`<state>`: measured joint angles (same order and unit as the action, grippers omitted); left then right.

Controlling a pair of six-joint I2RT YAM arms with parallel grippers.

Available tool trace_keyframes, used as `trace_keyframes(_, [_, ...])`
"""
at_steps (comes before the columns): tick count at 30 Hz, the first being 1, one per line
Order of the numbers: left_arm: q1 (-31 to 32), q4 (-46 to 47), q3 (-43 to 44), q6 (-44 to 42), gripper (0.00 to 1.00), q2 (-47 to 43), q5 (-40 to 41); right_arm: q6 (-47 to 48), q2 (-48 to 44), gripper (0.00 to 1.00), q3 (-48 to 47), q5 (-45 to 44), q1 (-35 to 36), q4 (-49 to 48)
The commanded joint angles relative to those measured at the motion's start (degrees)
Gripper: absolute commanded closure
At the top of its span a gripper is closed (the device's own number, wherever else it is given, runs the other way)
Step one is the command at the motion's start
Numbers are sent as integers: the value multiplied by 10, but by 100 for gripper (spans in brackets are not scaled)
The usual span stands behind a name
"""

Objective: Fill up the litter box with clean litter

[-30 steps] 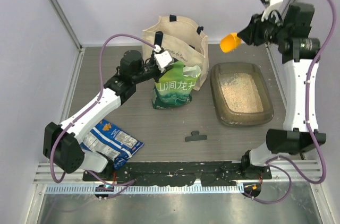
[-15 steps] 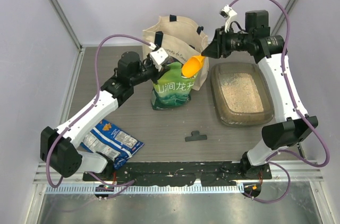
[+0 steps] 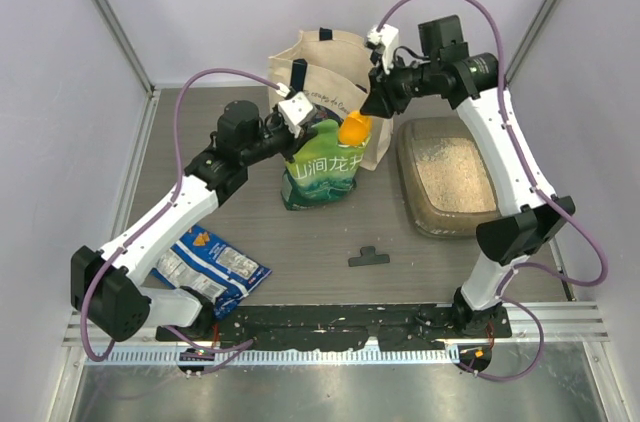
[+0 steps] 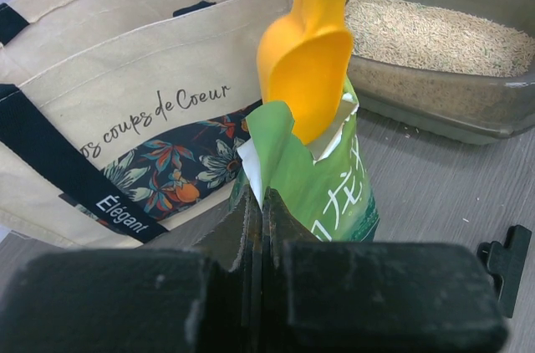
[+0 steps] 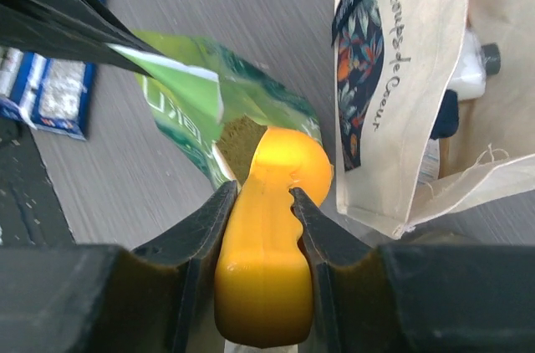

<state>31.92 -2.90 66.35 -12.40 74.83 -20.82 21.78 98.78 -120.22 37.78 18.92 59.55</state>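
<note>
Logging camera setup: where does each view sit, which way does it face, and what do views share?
Top external: overhead behind the bases, looking down at the table; left arm, right arm show.
Left wrist: behind the shut left gripper, facing green pouch, tote bag, litter box.
Right wrist: above the right gripper, looking down the orange scoop.
Shared: pouch and scoop.

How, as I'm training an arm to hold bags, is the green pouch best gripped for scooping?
Probably pinch the torn top flap of the green pouch from the left, as the left gripper does: the pouch stands upright, and the orange scoop reaches its mouth from the right.
</note>
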Motion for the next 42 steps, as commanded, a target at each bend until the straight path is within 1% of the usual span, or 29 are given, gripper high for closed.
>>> trace_keyframes(1, [-1,84,18,2,100,-51,-13,125,26,99,-9,-60,20,66])
trace_keyframes(2, [-1,85,17,2,100,-51,-16,116,23,99,9,-73,20,43])
trace_keyframes(3, [-2,85,16,2,100,-52,-17,74,18,99,52,-90,21,23])
trace_keyframes(4, [-2,85,15,1,100,-51,-18,41,1,99,75,-106,22,-1])
trace_keyframes(5, [-2,82,16,0,100,-51,-19,3,-9,99,99,-128,23,-63])
trace_keyframes(6, [-2,78,17,-3,100,-50,-24,-41,-21,99,137,-147,27,-91])
trace_keyframes(7, [-2,73,20,-10,100,-47,-29,-99,-31,99,150,-180,29,-112])
trace_keyframes(8, [-2,60,22,-26,100,-43,-36,-131,-49,99,162,-197,34,-146])
trace_keyframes(10, [-2,44,33,-40,100,-32,-50,-190,-63,99,185,-234,47,-168])
trace_keyframes(12, [-2,33,45,-67,99,-23,-65,-216,-75,99,187,-263,57,-175])
trace_keyframes(13, [-2,4,53,-78,94,-8,-73,-239,-76,99,186,-277,65,-174])
trace_keyframes(14, [-1,-12,62,-91,86,0,-79,-242,-75,99,185,-285,68,-170])
trace_keyframes(15, [-2,-24,79,-104,71,8,-85,-246,-72,99,180,-298,74,-165])
trace_keyframes(17, [-2,-37,91,-111,63,29,-85,-254,-70,99,180,-324,80,-156])
trace_keyframes(18, [-1,-42,100,-120,63,36,-85,-255,-66,99,180,-330,81,-153])
trace_keyframes(19, [-1,-50,106,-123,66,42,-87,-253,-64,99,180,-334,82,-149])
trace_keyframes(21, [-1,-57,119,-126,76,59,-90,-249,-56,99,183,-343,82,-138])
trace_keyframes(23, [0,-61,123,-126,76,66,-89,-245,-53,99,185,-341,82,-138])
trace_keyframes(27, [3,-90,139,-140,61,85,-84,-244,-36,99,185,-336,82,-135])
trace_keyframes(30, [4,-130,158,-145,50,91,-91,-246,-25,99,190,-332,82,-133])
trace_keyframes(31, [3,-154,164,-144,48,96,-92,-251,-24,99,192,-329,82,-133])
trace_keyframes(33, [3,-178,182,-145,45,102,-99,-256,-17,99,204,-324,82,-138])
trace_keyframes(36, [3,-210,193,-154,44,112,-96,-269,-8,99,217,-318,82,-144])
trace_keyframes(40, [8,-251,210,-183,44,128,-62,-283,3,99,228,-309,82,-141])
trace_keyframes(42, [9,-257,214,-198,44,136,-49,-295,8,99,236,-301,83,-144])
